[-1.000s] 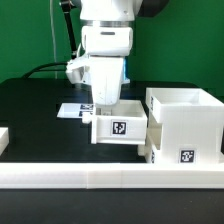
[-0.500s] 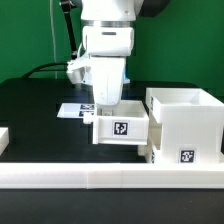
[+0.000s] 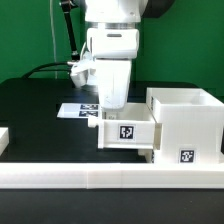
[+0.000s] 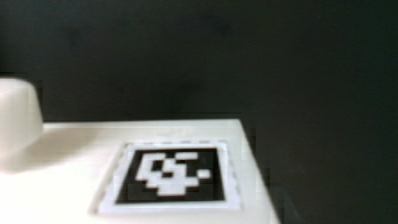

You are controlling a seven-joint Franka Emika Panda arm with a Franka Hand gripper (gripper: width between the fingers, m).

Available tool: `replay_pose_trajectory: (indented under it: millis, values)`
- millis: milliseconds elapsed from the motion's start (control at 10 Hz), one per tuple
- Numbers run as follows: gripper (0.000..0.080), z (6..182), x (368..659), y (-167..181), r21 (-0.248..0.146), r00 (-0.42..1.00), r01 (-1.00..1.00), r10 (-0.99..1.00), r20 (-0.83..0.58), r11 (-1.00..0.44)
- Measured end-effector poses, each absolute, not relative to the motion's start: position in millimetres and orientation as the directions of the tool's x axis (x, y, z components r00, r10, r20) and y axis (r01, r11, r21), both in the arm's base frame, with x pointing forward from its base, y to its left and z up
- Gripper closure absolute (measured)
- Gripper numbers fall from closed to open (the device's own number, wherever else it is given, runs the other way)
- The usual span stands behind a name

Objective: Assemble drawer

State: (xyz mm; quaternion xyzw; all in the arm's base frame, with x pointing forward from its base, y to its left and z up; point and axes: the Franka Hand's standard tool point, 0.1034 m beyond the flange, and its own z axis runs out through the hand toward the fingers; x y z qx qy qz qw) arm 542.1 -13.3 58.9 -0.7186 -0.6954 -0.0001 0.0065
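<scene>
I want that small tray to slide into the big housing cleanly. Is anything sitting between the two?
Nothing visible does. In the exterior view the tray under the gripper already sits right against the housing, with no loose part between them. Whether it has begun to enter cannot be told.

We see the scene through two cameras; the exterior view stands off the arm, raised above table height and looking down, facing across the long white rail (image 3: 110,180) in the foreground toward the black table (image 3: 35,105) and a green backdrop behind it; it takes in the arm's lower body, the drawer housing (image 3: 185,125) at the exterior view's right, and a tray (image 3: 126,132) under the arm; the wrist view rides on the arm, looks steeply down from very near, and is blurred; it fills with a white surface bearing a square tag (image 4: 173,175) against the dark table; both views share that tagged tray.
</scene>
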Motion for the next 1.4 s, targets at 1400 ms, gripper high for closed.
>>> replay_pose_trajectory:
  millis: [1400]
  values:
    - [0.0757,58.1,538.4,-5.4,-0.023,0.042,0.999,0.999,0.011,-0.042]
